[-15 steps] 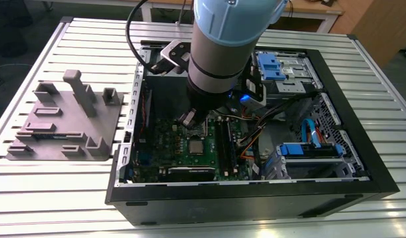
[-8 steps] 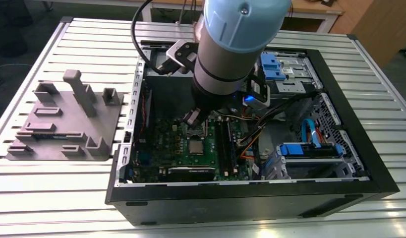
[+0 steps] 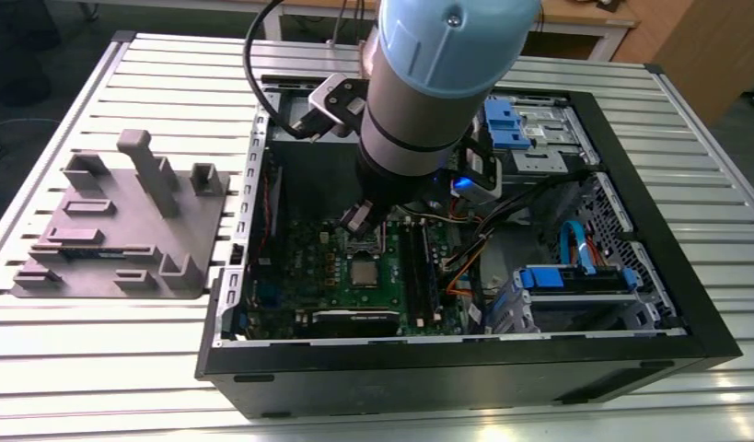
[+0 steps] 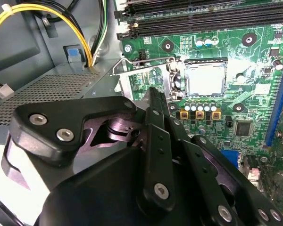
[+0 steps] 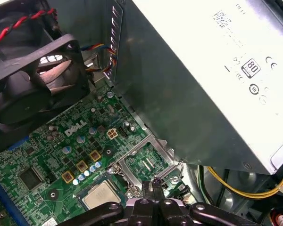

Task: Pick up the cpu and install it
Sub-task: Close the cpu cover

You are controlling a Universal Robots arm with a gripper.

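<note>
Exterior view puts the cpu (image 3: 365, 272) flat in its socket at the middle of the motherboard (image 3: 296, 258): a small square, silvery-grey on top with a pale rim. The gripper (image 5: 154, 184) hangs over the motherboard near the cpu; its fingers appear drawn together with nothing between them. The socket's metal frame (image 5: 146, 162) stands flipped open along the cpu's edge. A power supply (image 5: 193, 94) walls one side of the motherboard and a fan (image 5: 33, 80) crowds another. The case (image 3: 475, 364) is open above the motherboard.
</note>
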